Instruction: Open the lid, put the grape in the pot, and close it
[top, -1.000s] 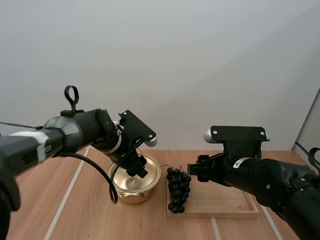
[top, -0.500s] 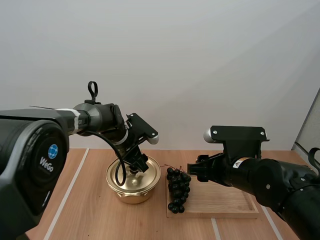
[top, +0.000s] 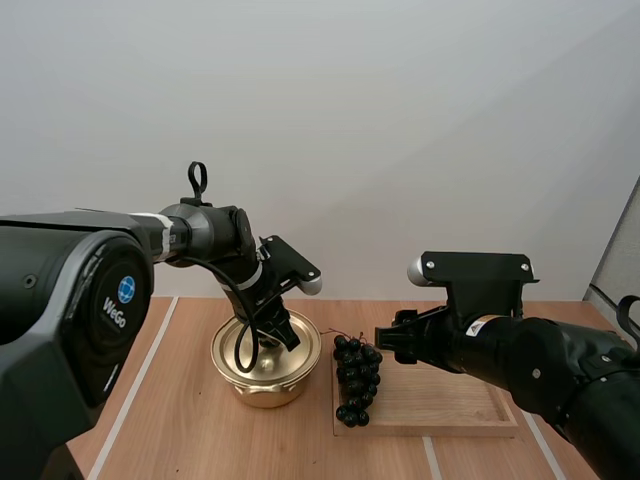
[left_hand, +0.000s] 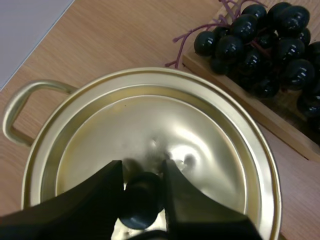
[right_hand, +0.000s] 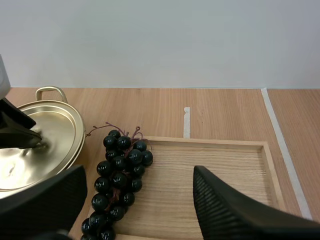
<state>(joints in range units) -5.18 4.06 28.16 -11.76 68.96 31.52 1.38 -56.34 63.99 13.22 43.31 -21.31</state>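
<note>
The pot (top: 262, 372) stands on the tabletop (top: 170, 410) just left of the wooden tray (top: 445, 408), near the middle of the tabletop's width. Its lid (left_hand: 165, 125) sits on it, level inside the rim. One loop handle (left_hand: 14, 114) of the pot sticks out at the back.

The left gripper (top: 277, 337) reaches down over the centre of the lid. In the left wrist view the left gripper (left_hand: 142, 172) has its two fingers (left_hand: 100, 200) on either side of the black knob (left_hand: 142, 200). Both inner faces are closing on the knob, but it is not yet clamped between them.

The bunch of grapes (top: 357, 382) lies at the left end of the tray, along the edge nearest the pot. Its reddish stem (right_hand: 97, 129) points over that edge toward the pot. The grapes are dark and glossy and touch neither gripper.

The right gripper (top: 386, 343) hangs above the tray, just right of the grapes. In the right wrist view the right gripper (right_hand: 142, 207) has its fingers (right_hand: 235, 210) standing wide apart with nothing between them, over the bunch and the bare wood beside it.
</note>
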